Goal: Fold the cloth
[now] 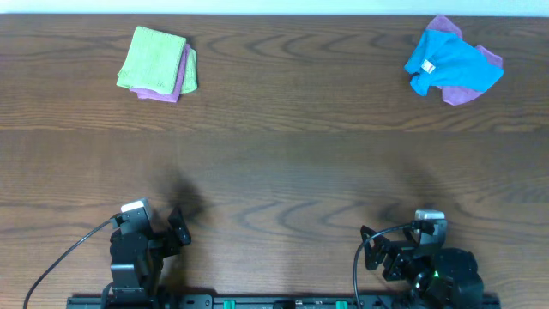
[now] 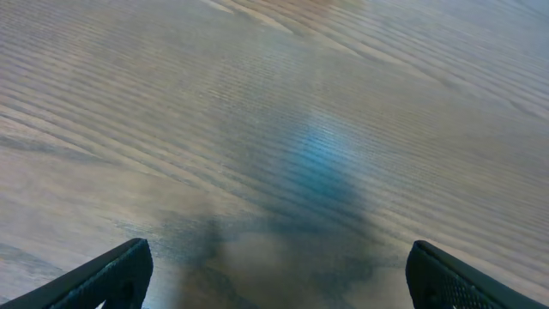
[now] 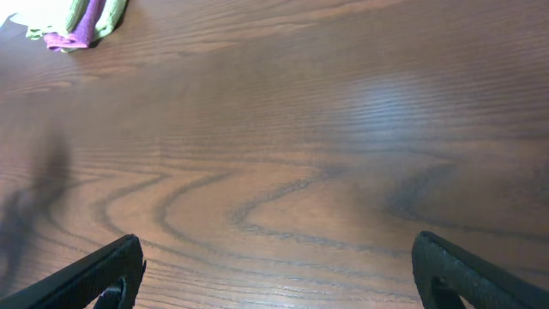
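Dark brown wood-grain table (image 1: 274, 163) fills the overhead view, its surface streaked with long wavy lines. At 1 o'clock in that view, near the far edge, lies the blue cloth (image 1: 450, 64) — crumpled, uneven in outline, soft and towel-like, with a small white label (image 1: 428, 66) on its left part. A purple cloth (image 1: 487, 57) lies rumpled beneath it, showing at the top, right and bottom. At 11 o'clock sits a folded stack (image 1: 154, 57): a fuzzy green square on top, with purple and green edges showing along its right side. The left gripper (image 1: 174, 232) is at 7 o'clock by the near edge, and the blue cloth is well apart from it, toward its 2 o'clock. The right gripper (image 1: 377, 249) is at 5 o'clock, and the cloth is far off toward its 1 o'clock. Neither touches any fabric.

From the left wrist, the left gripper (image 2: 279, 275) has its black fingers (image 2: 120, 273) spread wide at the two lower corners, with nothing between them but bare wood that carries a faint bluish sheen. No cloth shows in this view.

From the right wrist, the right gripper (image 3: 279, 270) is likewise spread wide and empty — dark fingers (image 3: 116, 268) at 7 and 5 o'clock. The folded stack (image 3: 81, 19) shows at 11 o'clock, far across the grain; the blue cloth is out of this view.
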`<state>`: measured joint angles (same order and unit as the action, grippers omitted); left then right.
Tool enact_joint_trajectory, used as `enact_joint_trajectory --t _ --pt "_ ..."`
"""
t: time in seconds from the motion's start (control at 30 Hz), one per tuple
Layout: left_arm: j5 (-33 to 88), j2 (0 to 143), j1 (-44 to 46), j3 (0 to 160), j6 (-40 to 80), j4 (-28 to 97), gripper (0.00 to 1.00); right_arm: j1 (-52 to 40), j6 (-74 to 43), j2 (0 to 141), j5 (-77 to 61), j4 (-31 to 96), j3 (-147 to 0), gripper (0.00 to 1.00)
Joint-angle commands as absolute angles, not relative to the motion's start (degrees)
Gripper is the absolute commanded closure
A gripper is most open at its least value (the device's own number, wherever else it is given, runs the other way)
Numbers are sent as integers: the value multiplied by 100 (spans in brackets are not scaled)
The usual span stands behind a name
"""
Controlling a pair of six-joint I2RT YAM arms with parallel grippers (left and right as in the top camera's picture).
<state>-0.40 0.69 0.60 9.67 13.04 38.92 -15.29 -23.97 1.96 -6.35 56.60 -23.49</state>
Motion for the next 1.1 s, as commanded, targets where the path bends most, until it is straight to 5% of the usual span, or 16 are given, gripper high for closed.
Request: enact_joint_trajectory --t 0.0,0.2,0.67,1.07 --pt "-56 21 93 904 1197 3913 5 -1466 -2482 152 -580 5660 -2355 1" --pt "-56 21 93 904 1197 3913 5 -1310 -2421 150 43 5415 -2355 1" --pt "-56 21 93 904 1197 3913 5 -429 143 150 -75 4187 -1334 1" --pt "-56 21 93 904 1197 3913 4 174 246 126 -102 4001 -904 1"
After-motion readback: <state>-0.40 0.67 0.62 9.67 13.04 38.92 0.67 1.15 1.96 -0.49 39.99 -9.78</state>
